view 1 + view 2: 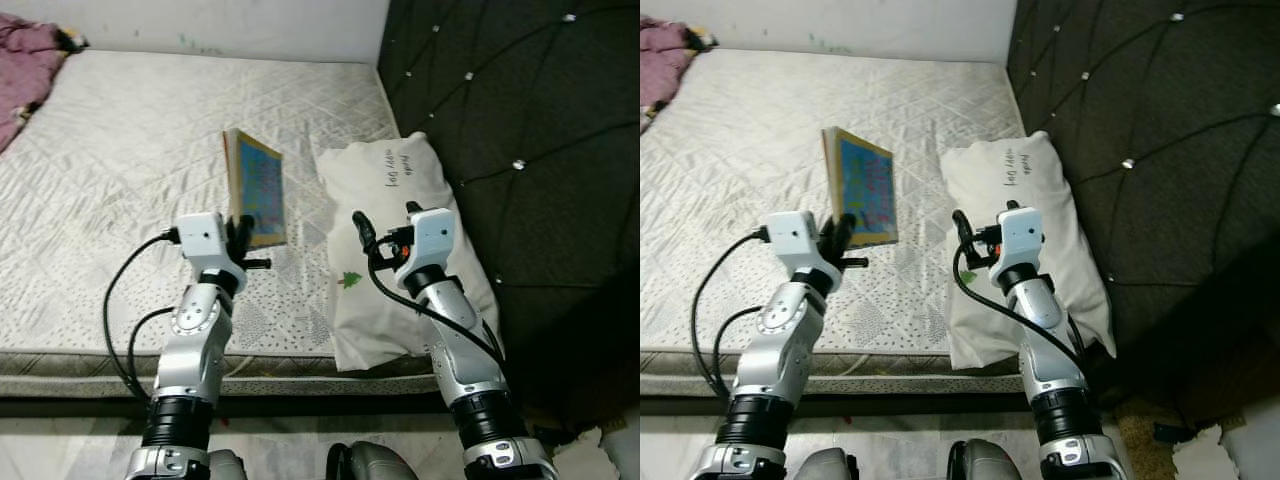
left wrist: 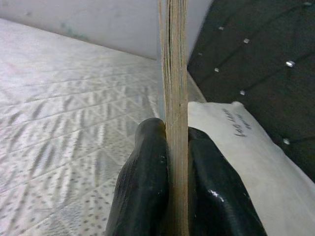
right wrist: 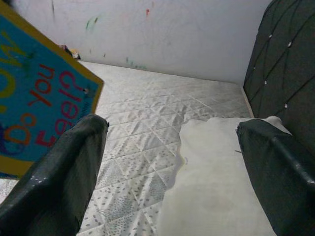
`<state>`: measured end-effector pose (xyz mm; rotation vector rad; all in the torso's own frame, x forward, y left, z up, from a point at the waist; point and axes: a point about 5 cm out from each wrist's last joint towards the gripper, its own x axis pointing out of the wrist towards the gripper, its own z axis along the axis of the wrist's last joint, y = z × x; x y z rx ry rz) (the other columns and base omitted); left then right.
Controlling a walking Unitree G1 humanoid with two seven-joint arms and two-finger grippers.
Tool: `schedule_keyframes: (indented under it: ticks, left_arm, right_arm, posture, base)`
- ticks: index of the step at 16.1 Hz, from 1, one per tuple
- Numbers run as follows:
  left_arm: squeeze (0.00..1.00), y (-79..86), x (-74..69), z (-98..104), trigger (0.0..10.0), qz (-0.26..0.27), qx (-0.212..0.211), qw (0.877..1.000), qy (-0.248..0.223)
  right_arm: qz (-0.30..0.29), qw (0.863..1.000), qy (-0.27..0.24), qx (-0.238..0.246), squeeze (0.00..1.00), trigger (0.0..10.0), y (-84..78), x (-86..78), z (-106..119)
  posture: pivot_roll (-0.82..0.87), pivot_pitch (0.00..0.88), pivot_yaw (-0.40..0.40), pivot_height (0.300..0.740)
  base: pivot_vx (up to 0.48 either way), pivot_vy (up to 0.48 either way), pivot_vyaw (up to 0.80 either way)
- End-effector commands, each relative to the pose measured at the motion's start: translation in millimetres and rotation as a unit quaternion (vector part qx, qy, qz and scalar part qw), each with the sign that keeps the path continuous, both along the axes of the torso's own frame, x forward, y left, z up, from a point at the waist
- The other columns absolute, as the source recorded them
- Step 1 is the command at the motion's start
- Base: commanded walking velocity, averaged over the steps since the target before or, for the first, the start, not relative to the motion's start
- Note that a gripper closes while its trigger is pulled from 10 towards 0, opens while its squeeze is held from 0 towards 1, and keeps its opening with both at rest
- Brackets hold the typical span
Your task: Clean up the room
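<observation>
Left hand (image 1: 243, 236) pinching book (image 1: 256, 188) at lower edge; book upright, lifted clear of mattress (image 1: 120, 180), cover facing robot's right. Wrist view confirms: both black fingers (image 2: 142, 187) pressed flat against either side of page block, edge-on, spine roughly vertical. Grip low on book, probably so that the board stays rigid and does not flop; thin hardback pages, likely stiff, little risk of bending.

Right hand (image 1: 385, 232) spread wide, holding nothing, hovering above white pillow (image 1: 400, 200). Right wrist view: two fingers (image 3: 59, 177) far apart, pillow and quilted mattress between them, blue-and-yellow cover with red lettering at one side. Placement suggests readiness to steady or take over book, or to deal with pillow next; cannot decide which.

Pillow against dark tufted headboard (image 1: 520, 120), just beside book. Purple blanket (image 1: 25, 70) bunched at far left corner of bed, well apart.

Judgement: book picked off bed as first item of tidying; destination not visible. Risk: slip from narrow pinch if arm swings fast.
</observation>
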<state>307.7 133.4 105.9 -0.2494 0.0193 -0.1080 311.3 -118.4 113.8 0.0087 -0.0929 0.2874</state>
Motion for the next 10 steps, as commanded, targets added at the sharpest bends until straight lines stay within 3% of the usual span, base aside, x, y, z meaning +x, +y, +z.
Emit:
schedule_keyframes:
  ticks: [1,4,6,8,9,10]
  left_arm:
    - [0.00,0.3,1.6,10.0,10.0,0.009,-0.023,1.000,-0.016]
    - [0.00,12.0,-1.8,3.9,10.0,0.034,-0.072,0.997,0.018]
    - [0.00,16.8,-10.3,6.3,10.0,0.040,-0.056,0.997,0.017]
    - [0.00,27.5,-24.6,6.5,10.0,0.054,-0.014,0.998,0.017]
    - [0.00,30.9,-28.4,4.9,10.0,0.058,-0.009,0.998,0.021]
    - [0.00,36.7,-31.3,0.8,10.0,0.070,-0.031,0.996,0.034]
  right_arm:
    - [-0.004,1.000,-0.009,-0.002,0.00,10.0,-2.9,1.3,4.6]
    - [-0.007,1.000,-0.012,0.004,0.00,10.0,-6.4,-1.9,8.3]
    - [-0.014,1.000,-0.005,0.016,0.00,10.0,-10.6,-5.2,8.2]
    - [-0.024,0.999,0.001,0.023,0.00,10.0,-16.3,-9.2,6.9]
    - [-0.027,0.999,0.003,0.024,0.00,10.0,-17.4,-10.9,5.9]
    - [-0.029,0.999,0.009,0.026,0.00,10.0,-17.8,-12.6,3.6]
  posture:
    - [-0.01,0.061,-0.047,0.740]
    - [-0.01,0.075,-0.049,0.740]
    - [-0.01,0.085,-0.047,0.740]
    - [0.00,0.093,-0.044,0.740]
    - [0.01,0.094,-0.045,0.740]
    - [0.01,0.099,-0.050,0.740]
  base:
    - [0.000,0.000,0.00]
    - [0.000,0.000,0.00]
    - [0.000,0.000,0.00]
    - [0.000,0.000,0.00]
    - [0.000,0.000,0.00]
    - [0.000,0.000,0.00]
